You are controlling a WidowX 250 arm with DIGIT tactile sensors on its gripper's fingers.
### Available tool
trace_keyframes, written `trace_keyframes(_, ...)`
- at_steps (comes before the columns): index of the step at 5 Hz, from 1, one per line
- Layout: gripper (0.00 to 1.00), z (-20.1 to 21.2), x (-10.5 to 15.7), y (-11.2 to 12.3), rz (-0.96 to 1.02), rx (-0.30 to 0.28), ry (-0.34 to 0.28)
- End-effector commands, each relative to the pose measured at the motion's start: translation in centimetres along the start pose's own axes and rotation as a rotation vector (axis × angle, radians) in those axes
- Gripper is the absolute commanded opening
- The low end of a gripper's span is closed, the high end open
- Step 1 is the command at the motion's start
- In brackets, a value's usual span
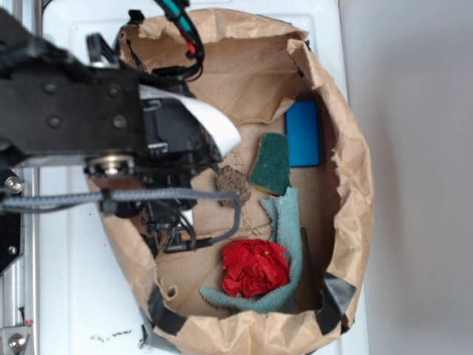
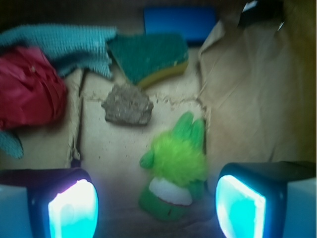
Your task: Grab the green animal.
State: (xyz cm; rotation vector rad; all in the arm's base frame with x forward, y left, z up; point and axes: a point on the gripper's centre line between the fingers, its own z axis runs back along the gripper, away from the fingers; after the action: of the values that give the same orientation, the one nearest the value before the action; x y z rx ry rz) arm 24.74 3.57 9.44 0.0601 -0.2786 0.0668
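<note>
A white surface [image 1: 74,296] carries a brown paper bag [image 1: 347,192] lying open, its crumpled walls ringing everything else. The black arm [image 1: 66,111] reaches in from the left of the exterior view and covers the bag's left part.

Inside on the paper floor, the teal cloth [image 1: 290,222] runs along one side and curls around a crumpled red cloth [image 1: 255,268], which lies on it. In the wrist view the teal cloth [image 2: 64,44] sits top left with the red cloth [image 2: 27,91] just below it. A blue block [image 1: 303,133] lies at the far end of the bag, seen in the wrist view [image 2: 181,22] at the top edge. Touching it is a dark green sponge [image 1: 271,163] with a yellow underside, tilted; the wrist view [image 2: 148,57] shows it between the cloth and the block. A grey-brown rock [image 2: 128,105] lies just in front of the sponge, also visible in the exterior view [image 1: 233,181].

The green animal [image 2: 176,171] lies nearest the camera, below and right of the rock, apart from it; the arm hides it in the exterior view.

The hand [image 2: 156,203] is wide apart, its two glowing pads [image 2: 240,203] flanking the animal on either side without touching it, holding nothing.
</note>
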Motion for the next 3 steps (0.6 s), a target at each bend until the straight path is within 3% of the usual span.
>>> trace_keyframes(1, 1.00, -2.2, 0.8, -2.3, -0.015, 0.045, -0.021)
trace_keyframes(3, 1.00, -5.3, 0.5, -4.2, -0.059, 0.083, -0.036)
